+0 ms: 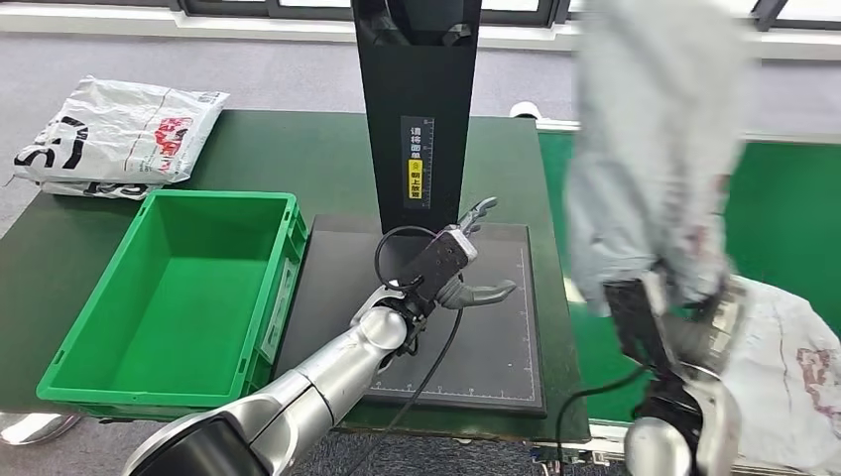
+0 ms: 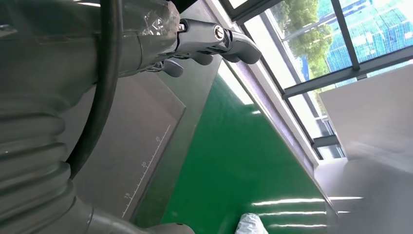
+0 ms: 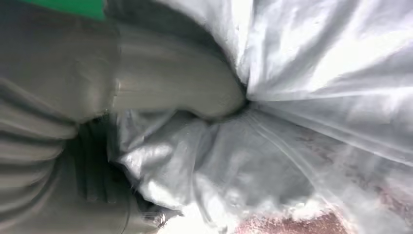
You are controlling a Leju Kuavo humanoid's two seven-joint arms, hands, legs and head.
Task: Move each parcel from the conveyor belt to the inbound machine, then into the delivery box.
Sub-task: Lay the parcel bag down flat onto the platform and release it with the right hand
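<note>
grey parcel (image 1: 650, 149) aloft in right hand (image 1: 694, 317), fingers (image 3: 180, 87) clenched

Crinkled glossy plastic parcel (image 1: 645, 149), smooth green plastic crate (image 1: 174, 297), matt black scanning pad (image 1: 496, 337).

In front of you stands a dark green table (image 1: 298, 149). On its left half sits an open green plastic crate (image 1: 169, 297), and behind it, at the far left corner, lies a white plastic parcel bag (image 1: 119, 134) with black and red print. Just beside the crate lies the dark platform (image 1: 496, 337) of the inbound machine, its black column (image 1: 417, 109) upright at the rear. Right of the table runs the green conveyor belt (image 1: 793, 208), carrying another white parcel (image 1: 793, 377).
</note>
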